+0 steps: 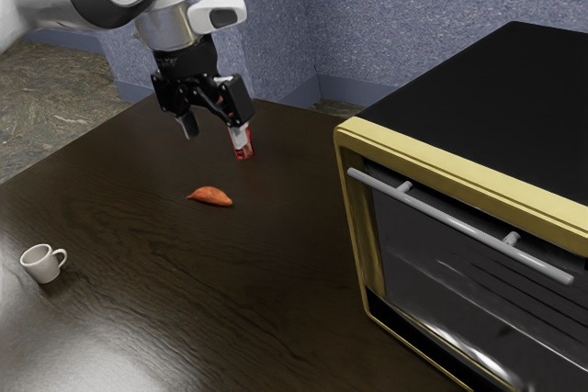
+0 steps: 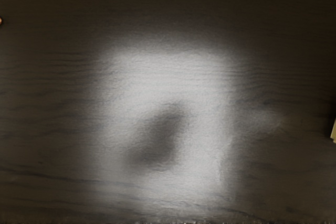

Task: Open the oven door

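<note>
The oven (image 1: 496,89) is on the table (image 1: 165,245), with a small object (image 1: 244,151) and a sweet potato (image 1: 213,196) toward the exterior view's left of it, the mug (image 1: 40,265) farther that way, and the wall (image 1: 395,6) behind it.

In the exterior view we see the oven (image 1: 491,75) at three o'clock from the centre, a boxy body with a flat black top and gold trim (image 1: 418,160) framing its front. We find the oven door (image 1: 432,268) shut and upright, its dark, glossy panel crossed by thin slanting lines and pale shine toward five o'clock. Near its upper edge we make out a round silver-grey handle (image 1: 459,224) on two short posts, running from ten o'clock down to four o'clock.
</note>
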Robot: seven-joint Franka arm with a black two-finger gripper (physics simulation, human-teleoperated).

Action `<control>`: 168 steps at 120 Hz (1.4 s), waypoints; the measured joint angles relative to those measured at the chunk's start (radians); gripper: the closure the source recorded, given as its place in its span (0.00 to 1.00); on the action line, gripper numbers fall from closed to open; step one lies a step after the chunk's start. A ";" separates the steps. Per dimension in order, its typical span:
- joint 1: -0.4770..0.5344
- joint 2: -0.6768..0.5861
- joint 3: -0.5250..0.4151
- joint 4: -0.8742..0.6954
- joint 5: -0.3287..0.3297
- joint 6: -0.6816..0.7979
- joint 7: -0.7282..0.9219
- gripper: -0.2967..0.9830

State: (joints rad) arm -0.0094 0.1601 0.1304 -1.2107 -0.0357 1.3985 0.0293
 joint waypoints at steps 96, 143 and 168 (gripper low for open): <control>-0.080 -0.466 -0.596 -0.481 -0.080 0.486 1.040 0.23; -0.080 -0.328 -0.588 -0.492 -0.017 0.569 1.360 0.23; -0.080 -0.303 -0.589 -0.487 0.000 0.585 1.458 0.21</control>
State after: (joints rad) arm -0.0898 -0.1429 -0.4583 -1.6978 -0.0353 1.9837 1.4877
